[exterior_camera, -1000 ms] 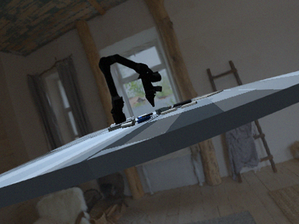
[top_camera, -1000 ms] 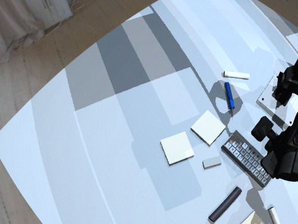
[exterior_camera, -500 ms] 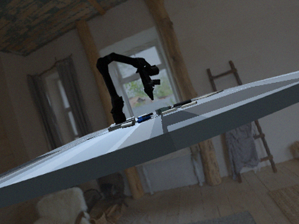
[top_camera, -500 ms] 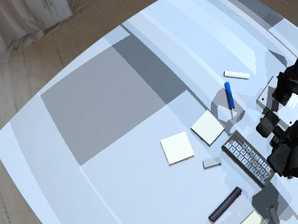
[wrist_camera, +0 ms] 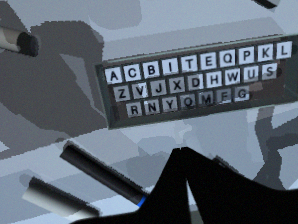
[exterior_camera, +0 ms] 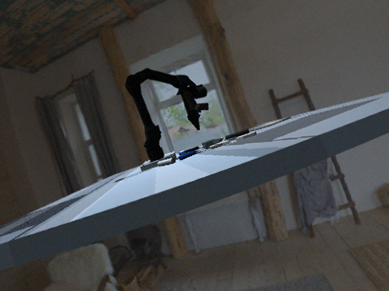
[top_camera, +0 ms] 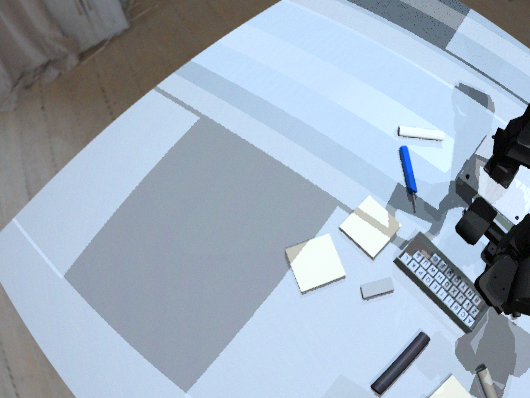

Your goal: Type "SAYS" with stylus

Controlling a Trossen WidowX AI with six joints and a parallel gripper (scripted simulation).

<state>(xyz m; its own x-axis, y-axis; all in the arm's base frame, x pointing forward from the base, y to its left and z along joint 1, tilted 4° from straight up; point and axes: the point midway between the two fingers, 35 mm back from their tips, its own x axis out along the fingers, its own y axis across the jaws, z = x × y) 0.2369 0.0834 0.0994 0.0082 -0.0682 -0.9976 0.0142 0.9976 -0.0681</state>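
Note:
The keyboard (top_camera: 442, 283) (exterior_camera: 212, 143) (wrist_camera: 196, 82) lies flat with its letter keys showing; the A key (wrist_camera: 114, 75) is at the left end of its first row, the S key (wrist_camera: 269, 72) at the right of the second and the Y key (wrist_camera: 170, 104) in the third. The blue stylus (top_camera: 408, 169) (exterior_camera: 187, 155) with a thin metal tip lies on the desk, away from the gripper. My gripper (exterior_camera: 198, 128) (wrist_camera: 180, 154) is shut with nothing between its fingers, above the desk; in the wrist view its tips appear just below the keyboard's near edge. In the top view the arm hides the fingertips.
A white marker (top_camera: 421, 133) lies beyond the stylus. Two cream note pads (top_camera: 370, 226) (top_camera: 316, 263) and a grey eraser (top_camera: 377, 288) lie beside the keyboard. A thick dark marker (top_camera: 400, 362) lies further off. A black pen (wrist_camera: 102, 175) with a blue end lies near the gripper.

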